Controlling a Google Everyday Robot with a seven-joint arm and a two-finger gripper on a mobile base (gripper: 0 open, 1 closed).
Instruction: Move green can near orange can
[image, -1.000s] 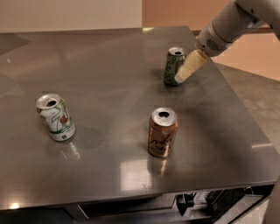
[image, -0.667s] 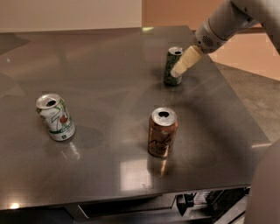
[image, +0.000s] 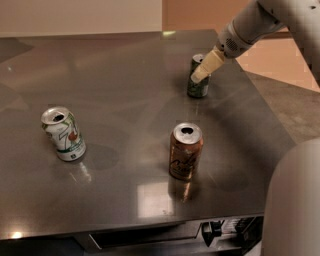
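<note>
The green can (image: 199, 86) stands upright at the far right of the steel table (image: 125, 90). My gripper (image: 201, 72), pale yellow at its tip, reaches down from the upper right and overlaps the can's upper part, hiding some of it. It does not hold the can yet. The orange can (image: 185, 151) stands upright nearer the front, well apart from the green can.
A white can with a green-and-red logo (image: 63, 133) stands upright at the left of the table. My pale body (image: 295, 200) fills the lower right corner. The table's right edge runs close behind the green can, with floor beyond it.
My gripper has shifted slightly left over the green can. None of the three cans has moved.
</note>
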